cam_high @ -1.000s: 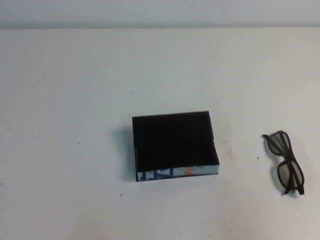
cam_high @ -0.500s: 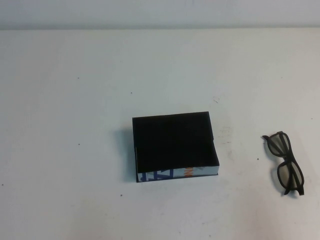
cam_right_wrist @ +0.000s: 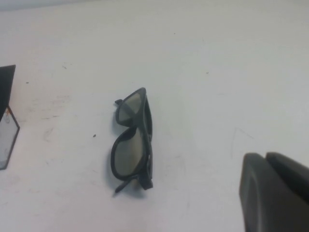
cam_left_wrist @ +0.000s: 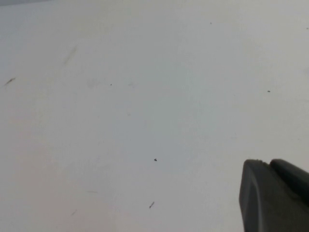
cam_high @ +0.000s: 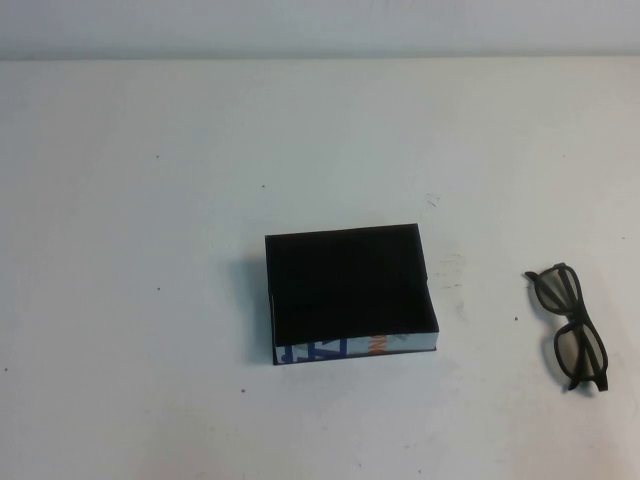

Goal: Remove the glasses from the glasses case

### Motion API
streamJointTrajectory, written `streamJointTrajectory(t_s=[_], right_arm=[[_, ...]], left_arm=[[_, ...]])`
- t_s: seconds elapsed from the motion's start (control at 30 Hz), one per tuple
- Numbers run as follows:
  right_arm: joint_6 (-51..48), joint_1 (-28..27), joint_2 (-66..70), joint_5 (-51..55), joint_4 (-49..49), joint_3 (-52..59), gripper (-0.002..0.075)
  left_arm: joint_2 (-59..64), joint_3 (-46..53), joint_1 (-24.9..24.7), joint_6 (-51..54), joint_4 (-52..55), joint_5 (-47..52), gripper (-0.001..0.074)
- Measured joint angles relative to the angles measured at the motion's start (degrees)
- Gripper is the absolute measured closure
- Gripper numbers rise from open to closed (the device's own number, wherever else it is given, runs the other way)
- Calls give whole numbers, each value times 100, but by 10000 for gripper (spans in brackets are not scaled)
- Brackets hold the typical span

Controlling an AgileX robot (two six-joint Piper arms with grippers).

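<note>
1. The white table (cam_left_wrist: 145,96) fills nearly the whole left wrist view.
2. Small dark specks and faint scuff marks are scattered over its surface.
3. A dark, rounded part of the left gripper (cam_left_wrist: 275,195) juts in at one corner, above the table.
4. Two finger tips show side by side, and they hold and touch nothing visible here.

Both hands (cam_left_wrist: 275,195) (cam_right_wrist: 275,193) show dark, smooth, rounded casing.
</note>
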Motion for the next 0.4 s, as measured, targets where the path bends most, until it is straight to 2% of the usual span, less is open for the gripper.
streamJointTrajectory(t_s=[0.4], right_arm=[[367,0,0,-10,-130,-6,743]], left_arm=[[0,0,0,0,0,0,740]])
